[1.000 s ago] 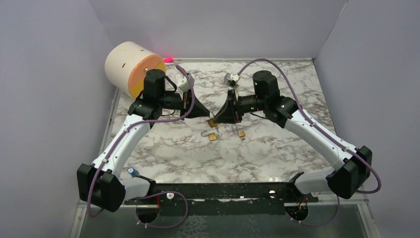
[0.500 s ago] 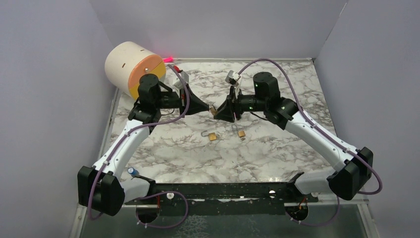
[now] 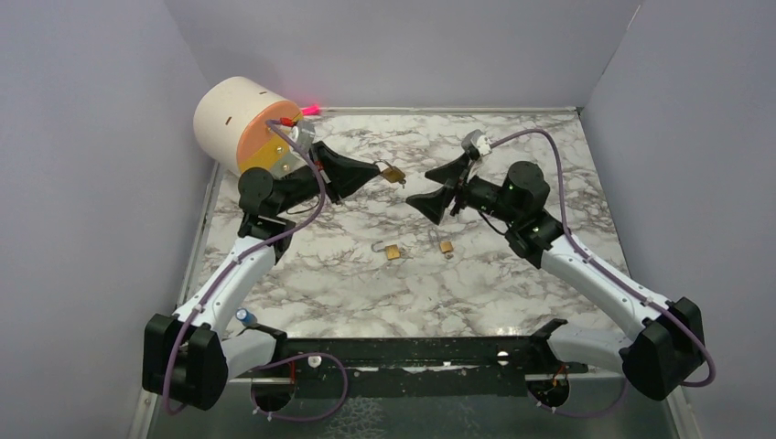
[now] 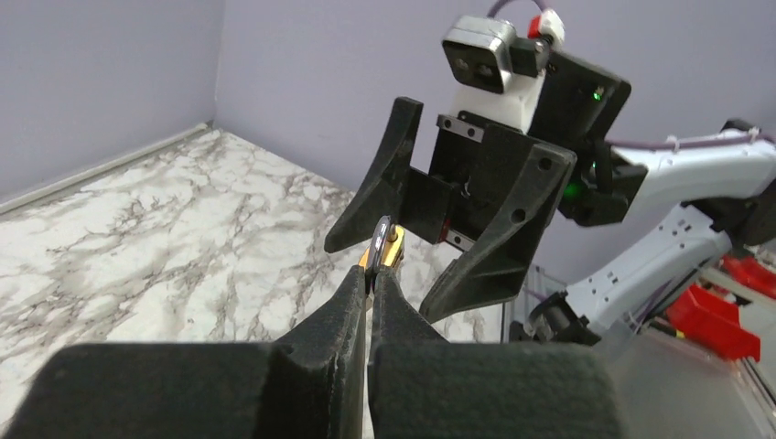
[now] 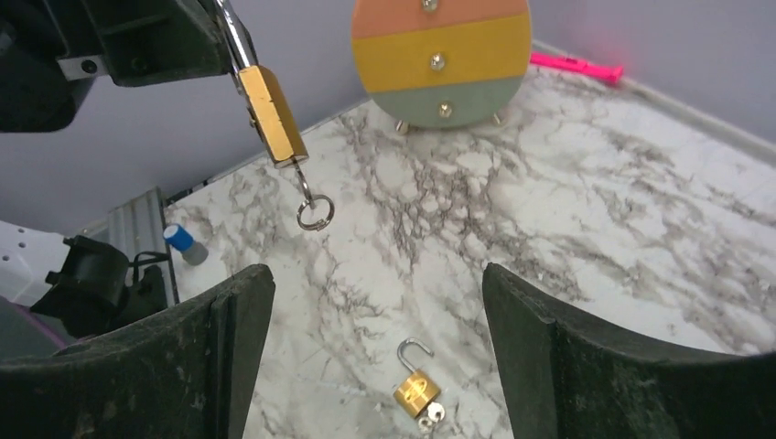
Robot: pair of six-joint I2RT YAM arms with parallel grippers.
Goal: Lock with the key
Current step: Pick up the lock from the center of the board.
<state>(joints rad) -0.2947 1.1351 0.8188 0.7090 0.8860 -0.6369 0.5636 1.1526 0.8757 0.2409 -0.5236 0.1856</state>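
Observation:
My left gripper (image 3: 375, 171) is shut on the steel shackle of a brass padlock (image 3: 393, 173), holding it in the air above the back of the marble table. In the right wrist view this padlock (image 5: 272, 114) hangs body down, with a key ring (image 5: 315, 215) dangling from its underside. In the left wrist view the left gripper (image 4: 371, 274) pinches the padlock (image 4: 388, 249) at its tips. My right gripper (image 3: 437, 199) stands wide open just right of it, holding nothing. The right gripper (image 5: 377, 283) frames the table below.
Two more brass padlocks (image 3: 392, 251) (image 3: 447, 246) lie mid-table; one (image 5: 416, 387) has an open shackle and a key in it. A beige cylinder (image 3: 242, 123) with a striped face stands back left beside a pink object (image 3: 309, 110). A blue-capped item (image 3: 245, 316) sits near the left base.
The right gripper has opened, let go and drawn back to the right. The left arm has lifted the padlock up and toward the back.

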